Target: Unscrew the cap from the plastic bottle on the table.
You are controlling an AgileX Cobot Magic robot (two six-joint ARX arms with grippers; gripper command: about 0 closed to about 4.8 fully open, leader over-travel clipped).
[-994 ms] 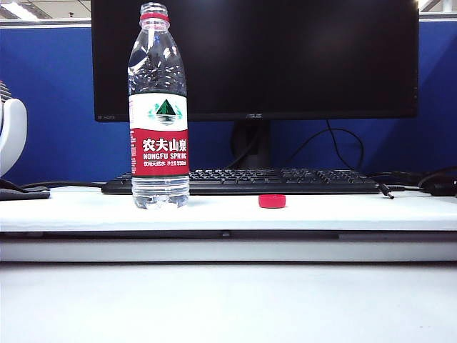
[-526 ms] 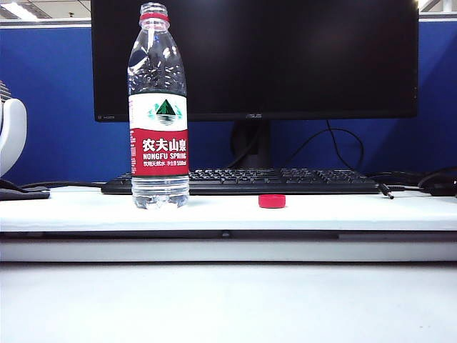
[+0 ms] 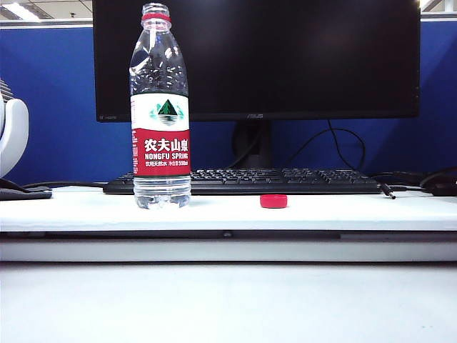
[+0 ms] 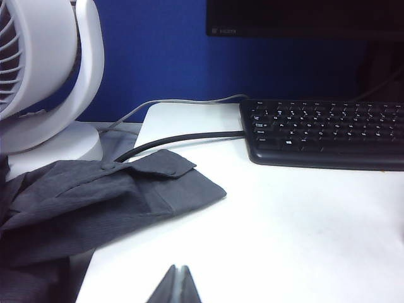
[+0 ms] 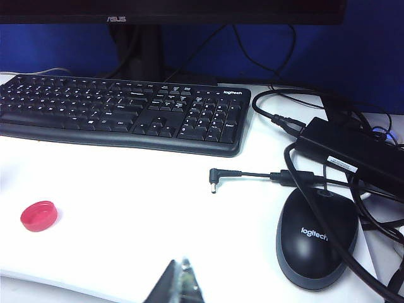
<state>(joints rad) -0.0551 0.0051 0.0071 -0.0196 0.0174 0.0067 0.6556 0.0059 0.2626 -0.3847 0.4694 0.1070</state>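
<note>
I see the bottle [image 3: 161,114] upright on the white table [image 3: 357,213], in front of the keyboard's [image 3: 243,181] left end, its neck open with only the red ring on it. The cap [image 3: 273,201] lies on the table to the bottle's right, well apart from it, just in front of the keyboard. Behind stand a dark monitor [image 3: 285,57] and a blue partition [image 3: 50,107].

My left gripper [image 4: 177,285] is clenched on nothing, over the table near a grey cloth [image 4: 101,196], a white fan [image 4: 44,76] beyond. My right gripper [image 5: 179,282] is likewise closed and empty, near the cap [image 5: 39,215], with a mouse [image 5: 315,243] and power brick [image 5: 347,151] alongside.
</note>
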